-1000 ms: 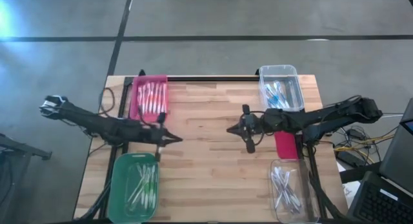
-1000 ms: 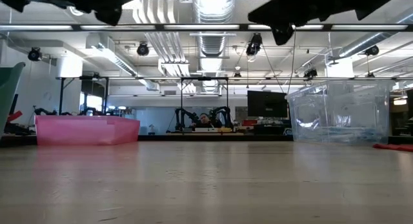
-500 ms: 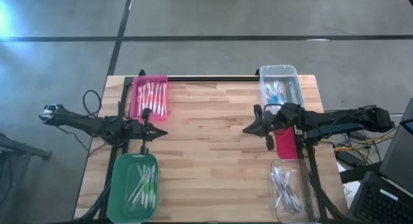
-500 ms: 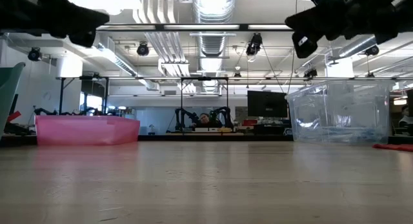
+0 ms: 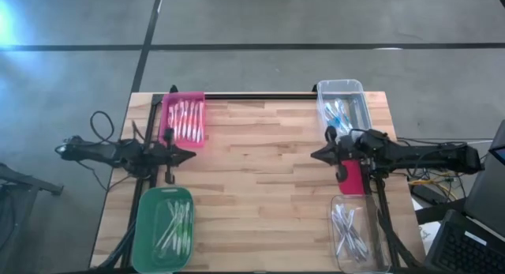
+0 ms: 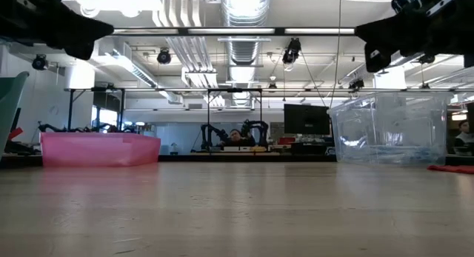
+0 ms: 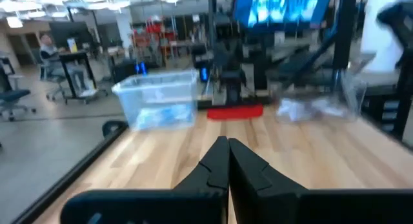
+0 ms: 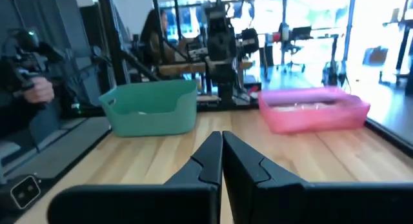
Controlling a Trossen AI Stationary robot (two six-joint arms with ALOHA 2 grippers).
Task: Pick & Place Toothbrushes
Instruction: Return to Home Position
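In the low view, toothbrushes (image 5: pixel 186 121) are being hidden by the pink bin (image 6: pixel 100 149) wall; left gripper (image 7: pixel 226 143) and right gripper (image 8: pixel 221 135) fingers are being shown pressed together in wrist views.

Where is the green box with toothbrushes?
Start at the light wooden table and go to its left side. Two bins sit there; the green rectangular plastic bin fills the high view's lower corner, while the other is a pink bin.
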